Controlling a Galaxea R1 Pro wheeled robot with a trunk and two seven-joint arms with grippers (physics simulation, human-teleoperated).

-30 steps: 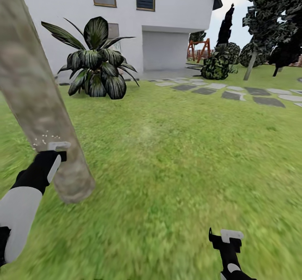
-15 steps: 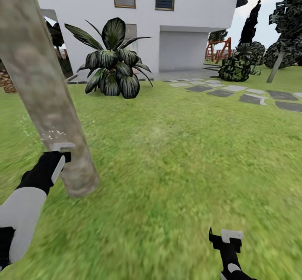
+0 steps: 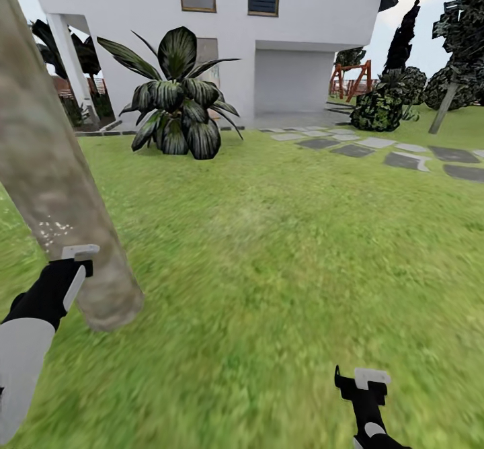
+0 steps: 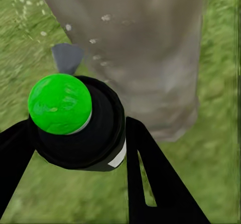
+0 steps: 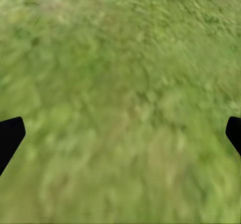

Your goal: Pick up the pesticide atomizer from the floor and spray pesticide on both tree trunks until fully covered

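The pesticide atomizer (image 4: 75,128), a black bottle with a round green cap, sits between the fingers of my left gripper (image 4: 80,156), which is shut on it. In the head view the pale tip of the left gripper (image 3: 66,279) is right against a thick mottled grey-tan tree trunk (image 3: 54,187). A small cloud of white pesticide specks (image 3: 54,227) lies on the bark just above the gripper, and the specks (image 4: 98,53) also dot the trunk (image 4: 150,58) in the left wrist view. My right gripper (image 3: 364,380) hangs open low over the grass, fingertips wide apart (image 5: 120,138).
Lawn (image 3: 282,247) spreads ahead to a white house (image 3: 302,25). A big dark-leaved plant (image 3: 176,99) stands before the wall. Grey stepping stones (image 3: 403,156) run off to the right, with bushes (image 3: 378,107) and another tree (image 3: 464,25) at the far right.
The view swung left, then slid. My left gripper with the atomizer sits a little lower and further left against the trunk. The right gripper has not moved.
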